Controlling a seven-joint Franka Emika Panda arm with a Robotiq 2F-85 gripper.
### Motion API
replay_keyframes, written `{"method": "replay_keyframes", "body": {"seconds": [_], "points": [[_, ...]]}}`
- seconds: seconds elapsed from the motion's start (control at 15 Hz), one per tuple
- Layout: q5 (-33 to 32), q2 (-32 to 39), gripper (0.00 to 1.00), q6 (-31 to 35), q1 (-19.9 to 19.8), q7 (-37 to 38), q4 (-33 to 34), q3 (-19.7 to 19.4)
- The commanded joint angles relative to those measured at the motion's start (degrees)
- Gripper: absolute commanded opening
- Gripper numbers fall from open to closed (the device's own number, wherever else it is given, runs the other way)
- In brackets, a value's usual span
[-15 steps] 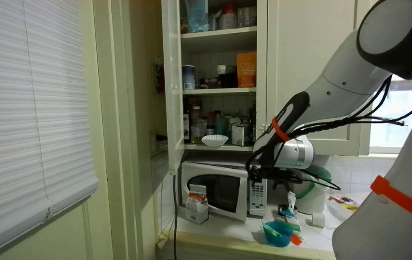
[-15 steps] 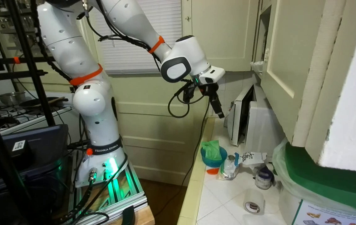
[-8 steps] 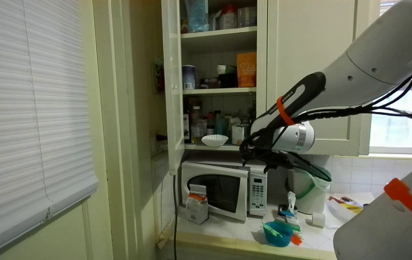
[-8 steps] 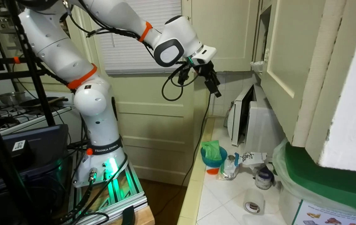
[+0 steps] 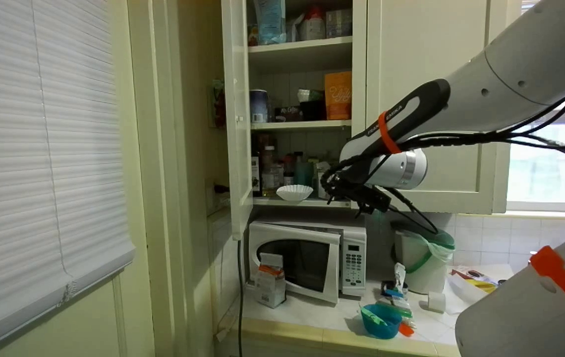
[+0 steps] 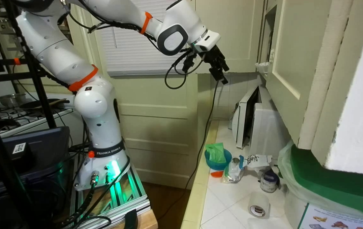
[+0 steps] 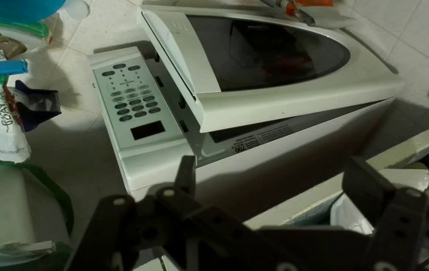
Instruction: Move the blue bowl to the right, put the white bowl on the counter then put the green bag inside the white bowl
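The blue bowl [image 5: 382,326] stands on the counter [image 5: 312,312] near its front edge, with the green bag [image 5: 372,315] inside it. Both also show in an exterior view, the bowl [image 6: 218,165] and the bag [image 6: 215,152]. The wrist view cuts the blue bowl [image 7: 19,7] at its top left. The white fluted bowl [image 5: 294,193] sits on the lowest cupboard shelf; its edge shows in the wrist view [image 7: 406,178], partly behind a finger. My gripper [image 5: 346,207] is open and empty, fingers wide apart [image 7: 274,173], in front of and above the microwave, right of the white bowl.
The microwave [image 5: 295,263] has its door ajar. The cupboard door [image 5: 238,119] stands open. Jars and boxes crowd the shelf behind the white bowl. A green-lidded bin [image 6: 337,178], a tape roll [image 6: 258,205], a jar [image 6: 268,181] and packets [image 6: 233,171] stand on the counter.
My gripper has risen from in front of the microwave to about the lowest shelf's height, and shifted slightly left in an exterior view. The bowls and bag have not moved.
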Motion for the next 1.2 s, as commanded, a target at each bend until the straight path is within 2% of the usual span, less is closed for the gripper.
{"method": "replay_keyframes", "body": {"seconds": [0.0,0.53,0.67,1.13], "points": [[-0.42,1.1,1.0,1.04,-1.12,0.51,-0.5,1.6],[3.28,9.27,1.0,1.1,0.0,5.22,11.67,0.7],[2.52,11.99,1.0,1.0,-0.87,7.09,15.23,1.33],[1.41,20.59,1.0,-2.24,-0.05,8.11,25.08,0.94]]}}
